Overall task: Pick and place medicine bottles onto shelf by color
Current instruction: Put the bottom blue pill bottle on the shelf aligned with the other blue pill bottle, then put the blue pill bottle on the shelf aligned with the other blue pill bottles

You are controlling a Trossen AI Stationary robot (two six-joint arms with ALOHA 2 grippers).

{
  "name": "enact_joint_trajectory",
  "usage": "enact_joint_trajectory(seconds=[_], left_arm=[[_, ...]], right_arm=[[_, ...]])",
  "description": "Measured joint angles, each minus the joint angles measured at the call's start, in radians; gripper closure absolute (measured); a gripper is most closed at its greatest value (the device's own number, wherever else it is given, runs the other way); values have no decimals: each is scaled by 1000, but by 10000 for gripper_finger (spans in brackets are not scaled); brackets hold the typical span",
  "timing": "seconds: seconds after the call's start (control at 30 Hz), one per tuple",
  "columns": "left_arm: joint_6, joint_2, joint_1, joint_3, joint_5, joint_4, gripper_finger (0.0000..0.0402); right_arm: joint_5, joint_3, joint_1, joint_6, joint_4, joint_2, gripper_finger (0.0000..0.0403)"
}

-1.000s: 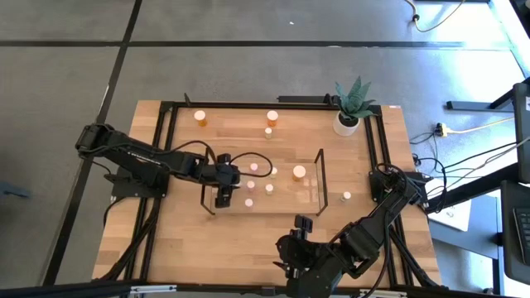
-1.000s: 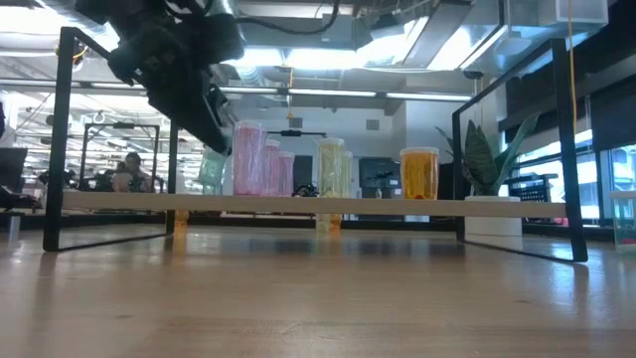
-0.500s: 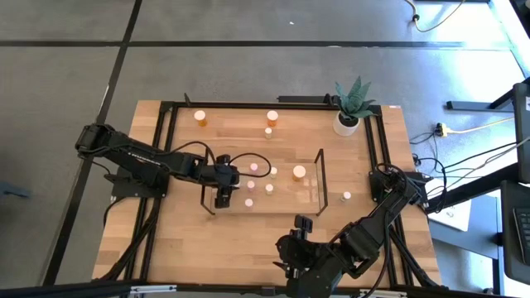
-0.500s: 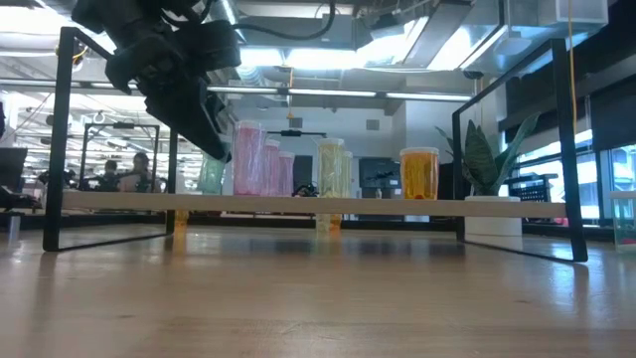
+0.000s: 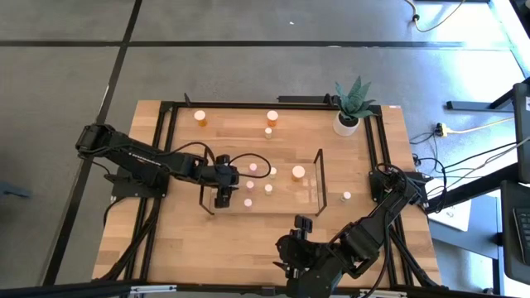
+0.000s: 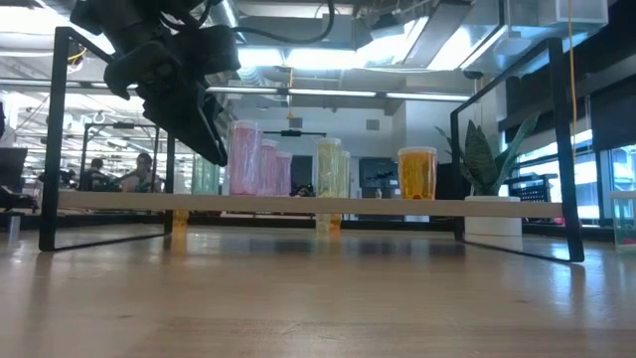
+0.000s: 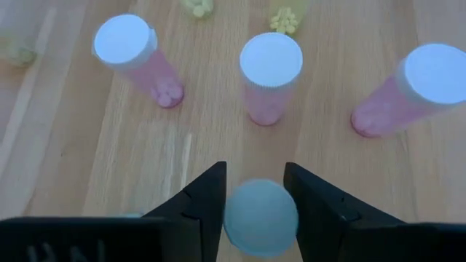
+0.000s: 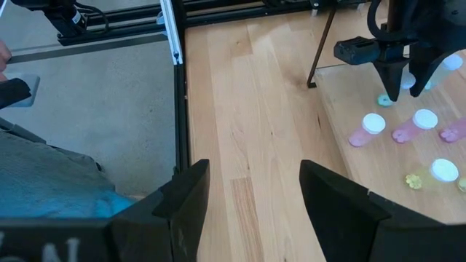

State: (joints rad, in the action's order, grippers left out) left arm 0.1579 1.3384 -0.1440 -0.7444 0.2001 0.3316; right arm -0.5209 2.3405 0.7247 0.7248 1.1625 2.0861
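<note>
Left pincer (image 7: 255, 200) straddles greenish bottle (image 7: 260, 217), no labels

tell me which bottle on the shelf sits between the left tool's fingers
The greenish bottle with the pale cap, directly between the left tool's fingers. The three pink bottles stand farther ahead, clear of them.

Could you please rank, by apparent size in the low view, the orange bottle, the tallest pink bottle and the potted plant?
1. Potted plant, though it may stand at a different depth.
2. Tallest pink bottle.
3. Orange bottle.

The two bottles look close in size and differ in distance from the camera, so their order is unsure.
</note>
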Motion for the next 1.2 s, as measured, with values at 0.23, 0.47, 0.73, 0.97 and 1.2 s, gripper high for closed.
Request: enact_joint_trajectory(seconds=[0.23, 0.47, 0.73, 0.97, 1.2], left_arm=[[15, 0, 0, 0, 5, -1, 269], [18, 0, 0, -1, 48, -2, 215], [19, -15, -1, -3, 32, -8, 183], [18, -66, -13, -23, 26, -1, 182], [-4, -78, -52, -106, 45, 61, 182]], right_arm=[[0, 0, 0, 0, 0, 0, 188], [0, 0, 0, 0, 0, 0, 188], [0, 0, 0, 0, 0, 0, 188], [0, 0, 0, 0, -3, 0, 188], [0, 0, 0, 0, -10, 0, 188]])
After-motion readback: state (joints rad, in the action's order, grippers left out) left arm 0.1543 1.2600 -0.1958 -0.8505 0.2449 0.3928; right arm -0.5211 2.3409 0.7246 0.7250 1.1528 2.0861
